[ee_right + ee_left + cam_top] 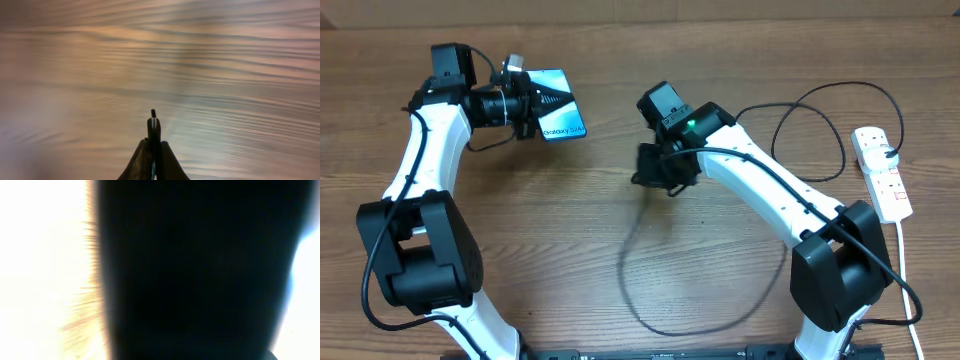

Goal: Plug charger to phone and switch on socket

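Scene: 2 white-and-black robot arms, left arm (415, 170) and right arm (770, 185), reached over 1 brown wood-grain table (620, 60).
Phone: 1 slim rectangular phone (566, 127) with light blue screen, white "Galaxy" band and black edges sat upper left of centre, turned at an angle.
Left gripper: the left gripper (555, 101) was clamped tight on the phone's left end, fingers lying over the screen. Its wrist cam gave only a black mass with glare and a blue rim at right, so no detail there.
Charger: 1 long thin black charger (625, 262) cable ran from the right gripper down in a wide loop near the table's front edge, then looped again at upper right toward the socket. Its black plug (891, 153) sat on the socket's far half.
Right gripper: the right gripper (660, 178) (154, 144) sat mid-table, well apart from the phone, fingers pressed together on the charger's small connector tip (153, 121), which stuck out past them above bare wood.
Socket: 1 white elongated power-strip socket (882, 175) lay at the far right edge. Red switch marks were too small to count; switch positions unreadable.
Lead: 1 thicker white lead (904, 262) ran from the socket toward the front.
Count: 2 arms, 2 grippers, 1 phone, 1 charger, 1 socket, 1 lead.
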